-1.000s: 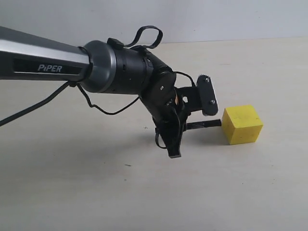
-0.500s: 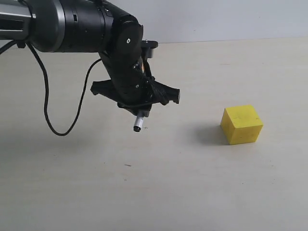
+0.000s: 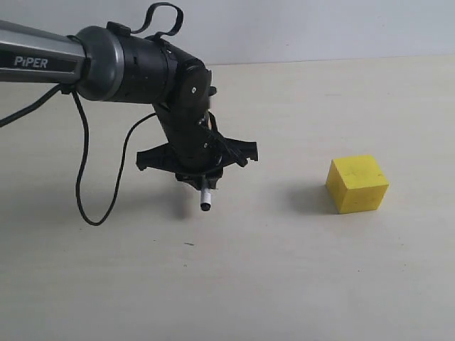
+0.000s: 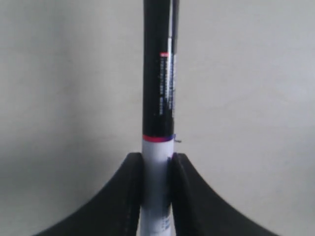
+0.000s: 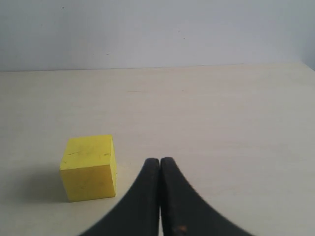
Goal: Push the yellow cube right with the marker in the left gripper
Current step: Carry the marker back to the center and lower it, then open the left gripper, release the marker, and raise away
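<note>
**Q:** What does the left gripper (image 4: 156,160) hold?

**A:** The marker (image 4: 158,98). Its two black fingers (image 4: 129,191) press on the white barrel from either side. The long black section runs out beyond the fingertips, with a red band where black meets white.

**Q:** How does the arm stand in the exterior view?

**A:** The arm (image 3: 135,67) reaches in from the left, wrist bent downward. The marker is held about level over the table (image 3: 284,284), its white end toward the camera. Only a short white stub with a dark end shows below the gripper. Whether that end touches the table cannot be told. A loose black cable (image 3: 82,177) loops beneath the arm.

**Q:** Where is the cube (image 3: 357,184)?

**A:** On the table, well to the right of the marker, with bare table between them. It sits flat, one face turned toward the camera, and its shadow falls on its left side. Nothing touches it.

**Q:** And the right gripper (image 5: 160,164)?

**A:** Its fingers are pressed together with nothing between them. In the right wrist view the cube lies near the fingertips, off to one side, clear of them.
</note>
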Available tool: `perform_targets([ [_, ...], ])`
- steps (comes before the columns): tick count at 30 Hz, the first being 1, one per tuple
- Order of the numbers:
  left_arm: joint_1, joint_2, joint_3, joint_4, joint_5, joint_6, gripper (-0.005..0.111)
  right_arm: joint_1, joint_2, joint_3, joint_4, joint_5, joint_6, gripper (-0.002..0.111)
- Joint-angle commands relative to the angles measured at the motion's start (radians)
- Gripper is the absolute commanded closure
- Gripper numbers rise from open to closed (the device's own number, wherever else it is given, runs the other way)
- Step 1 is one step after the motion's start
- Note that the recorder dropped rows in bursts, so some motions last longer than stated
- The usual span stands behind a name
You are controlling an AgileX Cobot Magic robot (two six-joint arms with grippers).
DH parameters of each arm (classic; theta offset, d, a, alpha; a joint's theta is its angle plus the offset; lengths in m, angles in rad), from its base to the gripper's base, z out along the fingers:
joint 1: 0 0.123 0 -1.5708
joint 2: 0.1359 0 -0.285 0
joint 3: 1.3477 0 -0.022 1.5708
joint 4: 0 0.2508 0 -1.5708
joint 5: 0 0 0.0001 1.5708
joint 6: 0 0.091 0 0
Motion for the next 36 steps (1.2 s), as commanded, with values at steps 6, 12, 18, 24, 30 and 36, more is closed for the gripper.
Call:
perform_targets([
  [6, 0.003, 0.022, -0.004, -0.037, -0.040, -0.008, 0.091, -0.006, -0.005, 0.005, 0.000, -0.010, -0.006, 0.108],
  [12, 0.003, 0.032, -0.004, -0.050, -0.040, -0.008, 0.067, -0.006, -0.005, 0.005, 0.000, -0.010, -0.006, 0.108],
  [18, 0.003, 0.032, -0.004, -0.050, -0.038, -0.006, 0.064, -0.006, -0.005, 0.005, 0.000, -0.010, -0.006, 0.108],
  [24, 0.003, -0.016, -0.004, -0.049, -0.038, 0.062, 0.064, -0.006, -0.005, 0.005, 0.000, -0.010, -0.006, 0.108],
  [30, -0.006, -0.152, -0.004, -0.049, 0.002, 0.322, 0.071, -0.006, -0.005, 0.005, 0.000, -0.010, -0.006, 0.108],
  [36, -0.072, -0.331, 0.081, -0.051, -0.009, 0.483, 0.107, -0.006, -0.005, 0.005, 0.000, -0.010, -0.006, 0.108],
])
